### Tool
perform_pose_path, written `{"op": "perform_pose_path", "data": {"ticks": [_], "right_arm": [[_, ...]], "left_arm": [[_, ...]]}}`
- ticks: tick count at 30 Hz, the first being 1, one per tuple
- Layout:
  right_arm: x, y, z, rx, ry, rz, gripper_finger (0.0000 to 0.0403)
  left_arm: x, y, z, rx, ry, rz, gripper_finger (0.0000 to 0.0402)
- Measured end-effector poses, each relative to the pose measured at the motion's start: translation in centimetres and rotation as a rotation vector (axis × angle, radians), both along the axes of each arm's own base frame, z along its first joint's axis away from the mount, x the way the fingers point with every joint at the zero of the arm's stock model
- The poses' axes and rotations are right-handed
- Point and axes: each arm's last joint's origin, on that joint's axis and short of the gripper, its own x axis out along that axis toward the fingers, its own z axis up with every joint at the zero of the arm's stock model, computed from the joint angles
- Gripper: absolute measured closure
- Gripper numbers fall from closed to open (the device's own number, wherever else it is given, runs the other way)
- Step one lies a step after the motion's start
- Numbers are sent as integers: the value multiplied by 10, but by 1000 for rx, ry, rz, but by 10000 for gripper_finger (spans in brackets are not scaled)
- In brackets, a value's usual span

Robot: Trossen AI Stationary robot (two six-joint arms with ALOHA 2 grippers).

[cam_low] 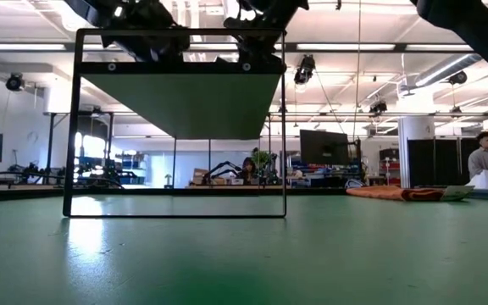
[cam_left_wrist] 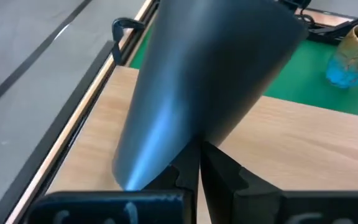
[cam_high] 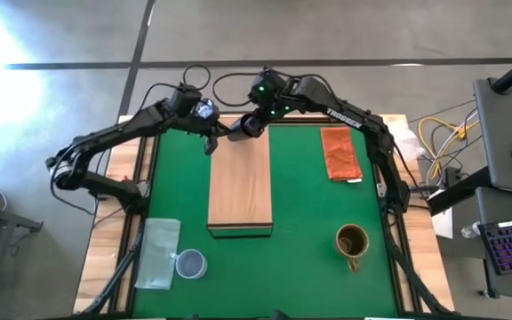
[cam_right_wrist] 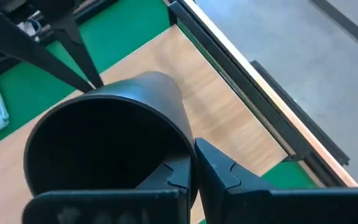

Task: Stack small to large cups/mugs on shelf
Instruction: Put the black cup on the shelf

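Note:
The narrow black cup (cam_high: pixel 238 131) lies tilted on its side over the far end of the light-wood shelf (cam_high: pixel 238 191), between my two grippers. My right gripper (cam_high: pixel 251 123) is shut on its rim. My left gripper (cam_high: pixel 213 135) is shut, its tips at the cup's outer wall (cam_left_wrist: pixel 210 68). The brown mug (cam_high: pixel 352 242) stands upright on the green table at the near right. The pale blue-grey mug (cam_high: pixel 190 263) stands just right of the clear plastic bag (cam_high: pixel 156 253) at the near left. My left gripper's shut fingertips (cam_right_wrist: pixel 95 82) touch the black cup's outer wall, coming from the table's left. Whether they pinch any of it, I cannot tell. My right gripper pinches the cup's rim (cam_right_wrist: pixel 188 149), one finger inside the mouth and one outside (cam_right_wrist: pixel 229 177). It comes from the table's far right. The cup lies tilted, its mouth toward this gripper, above the shelf board.
An orange-brown cloth (cam_high: pixel 339 153) lies on the green table right of the shelf. The shelf board sits raised on a thin black frame (cam_low: pixel 176 212). The table's wooden far edge (cam_right_wrist: pixel 278 118) runs close behind the grippers.

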Motion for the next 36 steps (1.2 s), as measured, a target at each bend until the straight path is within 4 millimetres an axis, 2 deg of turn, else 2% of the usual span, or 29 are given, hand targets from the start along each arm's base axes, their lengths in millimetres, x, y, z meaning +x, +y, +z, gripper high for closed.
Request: {"op": "perform_pose_path", "data": {"ticks": [5, 10, 21, 27, 36], "right_arm": [[-1, 1, 6, -3, -36, 8, 392], [3, 1, 7, 24, -79, 29, 374], [10, -8, 9, 10, -175, 21, 317], [13, -26, -3, -13, -158, -27, 297], [11, -30, -2, -17, -161, -37, 284]], "left_arm": [[-3, 9, -13, -22, 26, 21, 398], [-4, 8, -26, -49, 47, 25, 398], [-4, 8, -28, -52, 50, 27, 398], [-5, 7, -29, -84, 44, 27, 398], [-14, -2, -48, -127, 88, 26, 398]]}}
